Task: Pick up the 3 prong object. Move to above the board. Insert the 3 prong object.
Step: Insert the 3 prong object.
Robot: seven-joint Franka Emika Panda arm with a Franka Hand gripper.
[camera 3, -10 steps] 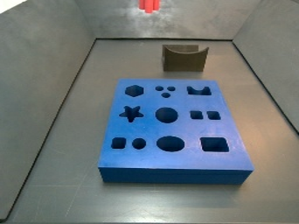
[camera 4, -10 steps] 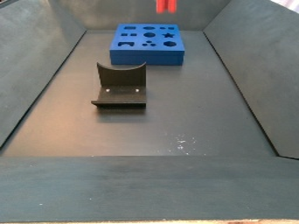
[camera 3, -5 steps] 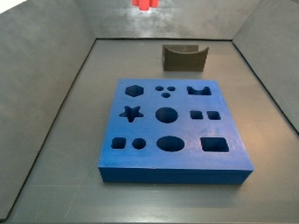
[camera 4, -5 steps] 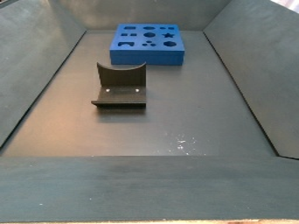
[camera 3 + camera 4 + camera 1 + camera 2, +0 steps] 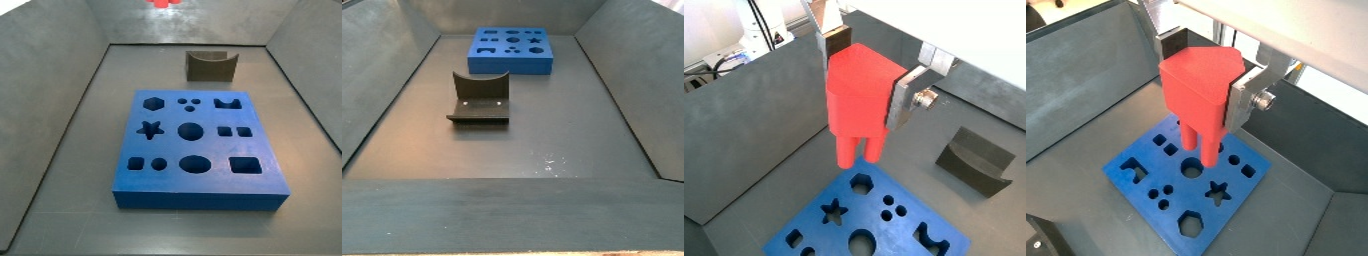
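Note:
My gripper (image 5: 869,80) is shut on the 3 prong object (image 5: 858,100), a red-orange peg with a blocky top and prongs pointing down. It hangs high above the board (image 5: 871,215), a thick blue slab with shaped holes. Both wrist views show the peg (image 5: 1193,90) between the silver fingers (image 5: 1240,100), over the board (image 5: 1173,170). In a side view only a red tip of the peg (image 5: 163,3) shows at the top edge, above the far end of the board (image 5: 194,145). In the side view with the board (image 5: 510,50) far back, peg and gripper are out of view.
The dark fixture (image 5: 210,65) stands on the floor beyond the board; it also shows in a side view (image 5: 478,98) and a wrist view (image 5: 978,160). Grey walls enclose the floor on all sides.
The gripper with the peg has risen: the red tip has slid up to the top edge in one side view and has left the other.

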